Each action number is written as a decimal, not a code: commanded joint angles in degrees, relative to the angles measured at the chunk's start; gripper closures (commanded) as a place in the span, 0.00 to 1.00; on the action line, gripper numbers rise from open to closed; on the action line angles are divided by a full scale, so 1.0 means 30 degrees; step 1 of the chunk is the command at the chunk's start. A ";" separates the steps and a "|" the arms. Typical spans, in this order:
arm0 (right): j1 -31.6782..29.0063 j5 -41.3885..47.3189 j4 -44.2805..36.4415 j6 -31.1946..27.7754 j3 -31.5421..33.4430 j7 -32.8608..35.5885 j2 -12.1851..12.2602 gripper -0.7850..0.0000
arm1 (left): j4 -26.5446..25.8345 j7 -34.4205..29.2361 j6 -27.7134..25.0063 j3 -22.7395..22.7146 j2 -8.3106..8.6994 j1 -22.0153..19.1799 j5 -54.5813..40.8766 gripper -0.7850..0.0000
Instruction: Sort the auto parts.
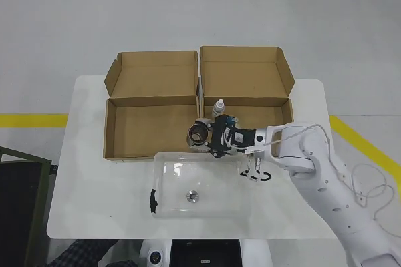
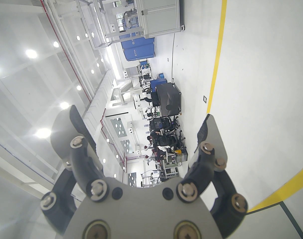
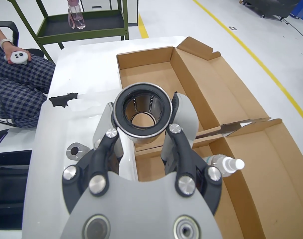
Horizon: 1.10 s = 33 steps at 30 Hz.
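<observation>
My right gripper (image 3: 143, 115) (image 1: 204, 135) is shut on a hollow metal bearing sleeve (image 3: 142, 111) (image 1: 198, 134) with a black ring at its end, held above the near right corner of the left cardboard box (image 1: 130, 130). A small spray bottle (image 1: 218, 107) (image 3: 225, 163) lies in the right cardboard box (image 1: 271, 110). A small metal cylinder (image 1: 193, 195) (image 3: 75, 151) rests in the clear plastic tray (image 1: 167, 167). My left gripper (image 2: 141, 128) points away from the table toward the hall, open with nothing between its fingers.
Both boxes stand side by side at the back of the white table (image 1: 87, 147) with lids folded back. A black tape scrap (image 1: 152, 199) sticks to the tray's left edge. A green cart (image 3: 67, 23) stands beyond the table.
</observation>
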 commanded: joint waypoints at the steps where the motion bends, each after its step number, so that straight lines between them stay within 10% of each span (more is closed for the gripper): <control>1: 0.0680 -0.0123 0.0466 0.0289 -0.0557 0.0108 -0.0164 1.00 | 0.0000 0.0000 0.0000 0.0000 0.0000 0.0000 0.0001 0.00; 33: 0.9157 -0.0827 1.1107 0.3929 -0.8349 0.0663 -0.4635 1.00 | 0.0000 0.0000 0.0000 0.0000 0.0000 0.0000 0.0001 0.00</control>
